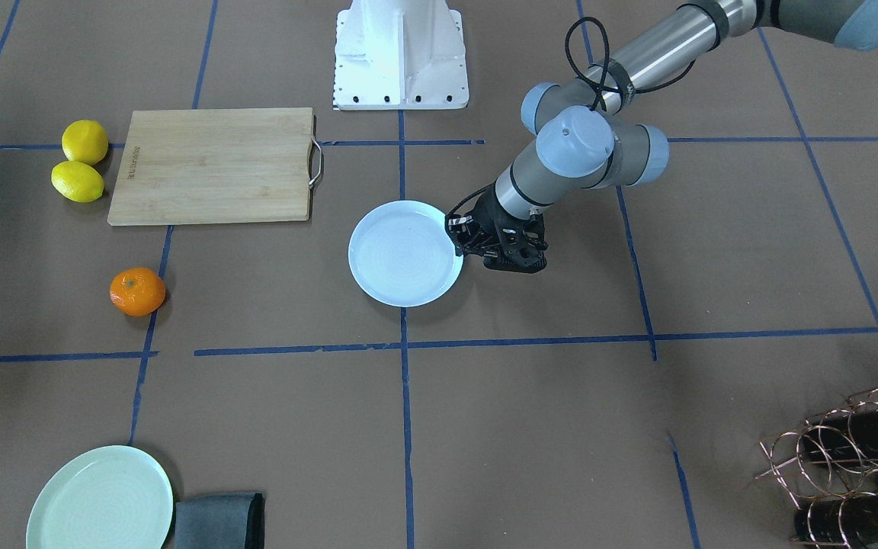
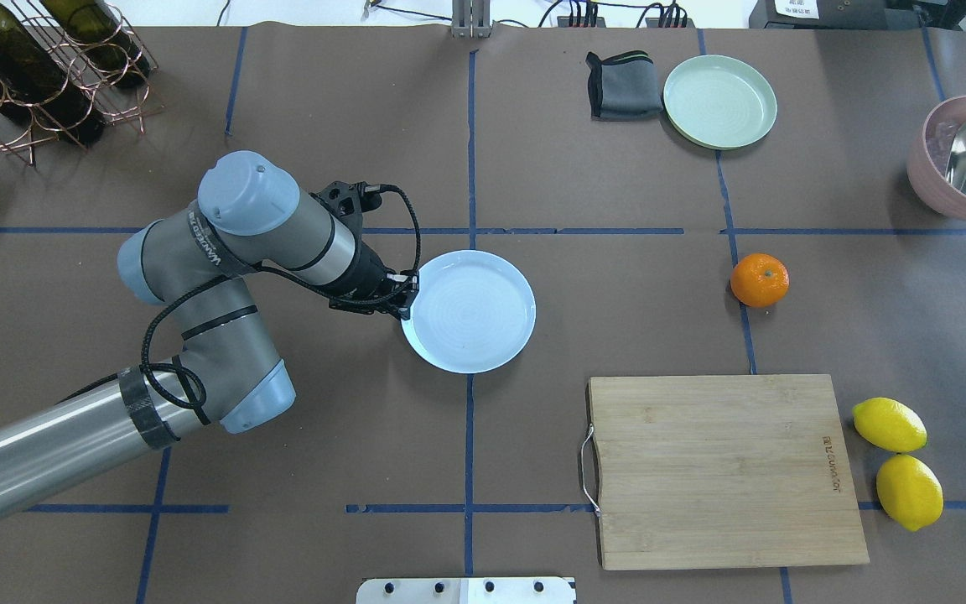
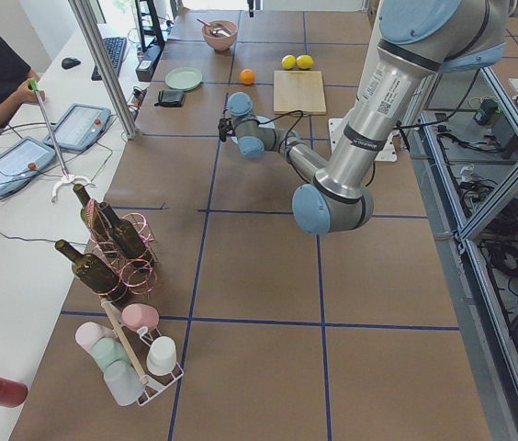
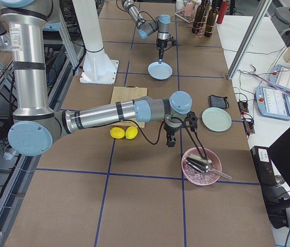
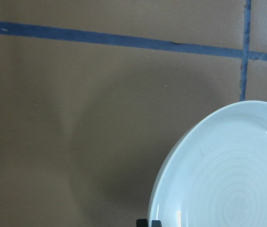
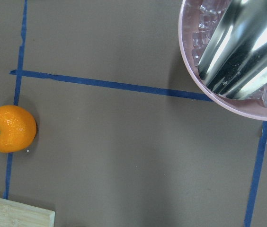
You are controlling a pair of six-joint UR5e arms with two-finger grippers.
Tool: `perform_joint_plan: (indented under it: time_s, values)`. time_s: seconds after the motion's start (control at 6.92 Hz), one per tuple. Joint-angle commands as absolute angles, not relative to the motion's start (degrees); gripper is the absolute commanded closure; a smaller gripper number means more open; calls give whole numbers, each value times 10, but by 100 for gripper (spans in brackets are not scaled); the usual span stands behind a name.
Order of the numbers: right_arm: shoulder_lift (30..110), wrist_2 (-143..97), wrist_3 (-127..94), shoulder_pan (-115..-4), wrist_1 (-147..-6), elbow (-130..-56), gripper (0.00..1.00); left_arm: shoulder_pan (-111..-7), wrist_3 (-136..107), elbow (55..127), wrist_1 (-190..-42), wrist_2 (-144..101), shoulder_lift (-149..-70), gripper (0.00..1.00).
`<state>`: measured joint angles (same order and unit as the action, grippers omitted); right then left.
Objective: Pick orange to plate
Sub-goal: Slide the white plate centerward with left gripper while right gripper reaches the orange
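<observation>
I'm aiming to centre the right pincer (image 4: 170, 142) over the orange (image 6: 9, 128); it is wide open, and the left pincer is closed on the plate's rim.

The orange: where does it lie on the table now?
In the overhead view the orange sits on blue tape in the right half, beyond the cutting board.

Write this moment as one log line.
orange on table | plate empty | left tool at plate rim | right tool hovering, wide open
</observation>
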<state>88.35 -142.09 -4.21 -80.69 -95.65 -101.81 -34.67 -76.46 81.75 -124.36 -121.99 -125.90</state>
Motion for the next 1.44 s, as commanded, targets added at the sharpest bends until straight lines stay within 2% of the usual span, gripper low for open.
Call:
perform_joint_plan:
  time_s: [0.0, 0.14, 0.29, 0.58, 0.72, 1.3]
  values:
    - [882, -1421, -42, -797, -956, -1026, 0, -338, -765, 810, -1245, -1199, -1263, 100]
    - [877, -1420, -60, -782, -956, -1029, 0, -338, -764, 814, -1253, -1198, -1260, 24]
    - [870, -1419, -135, -744, -928, -1042, 0, -344, -766, 835, -1276, -1198, -1257, 5]
    - [868, -1324, -410, -601, -723, -1041, 0, -345, -803, 857, -1278, -1198, -1257, 5]
    - [852, -1246, -524, -532, -666, -1032, 0, -345, -810, 863, -1277, -1198, -1256, 3]
    - [831, -1153, -570, -481, -656, -1006, 0, -344, -814, 863, -1277, -1191, -1256, 1]
